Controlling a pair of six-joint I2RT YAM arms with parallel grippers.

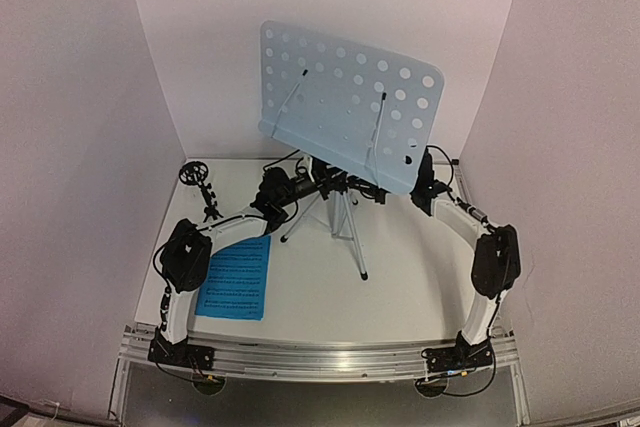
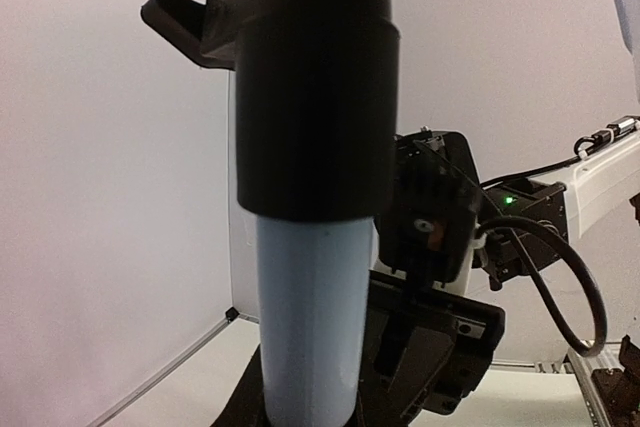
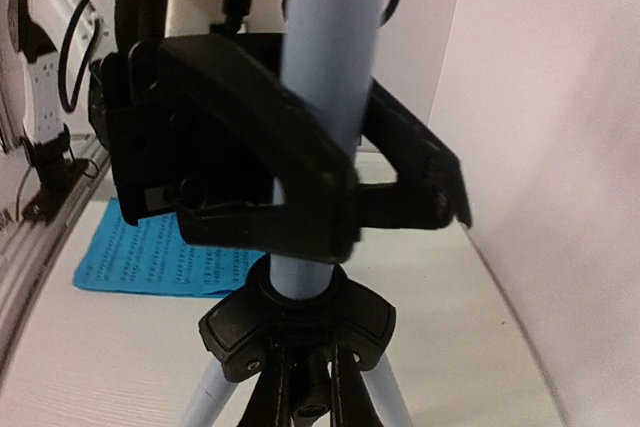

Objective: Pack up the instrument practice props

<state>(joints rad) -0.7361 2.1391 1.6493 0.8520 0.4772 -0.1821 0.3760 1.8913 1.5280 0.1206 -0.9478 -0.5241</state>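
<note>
Top external view: the music stand [image 1: 345, 107] stands on three silver legs in the middle of the bench [image 1: 410, 282], its wide holed desk tilted over both arms. The left fingers [image 1: 303, 185] reach the pole under the desk. The right fingers [image 1: 428, 177] sit at the desk's lower right corner, largely hidden. One blue sheet [image 1: 237, 277] lies flat beside the left arm [image 1: 185, 257], and the small mic stand [image 1: 200, 182] stands just behind it, near the left wall. No pink microphone or second sheet shows. The music stand looks top-heavy, so a sideways pull could tip it. A swinging leg could then sweep the sheet or knock the mic stand over.

Left wrist view: the pole [image 2: 305, 327] fills the frame below a black collar [image 2: 315, 97], with the right arm [image 2: 600, 172] close beyond it. With the arms this near each other, a careless move could make them collide.

Right wrist view: the left fingers [image 3: 300, 182] are clamped around the pole, above the leg hub [image 3: 300, 332]. The right fingers show at the bottom centre here. They are drawn nearly together, and I cannot tell whether they hold anything. If the collar loosens under a single grip, the upper tube and desk could drop.
</note>
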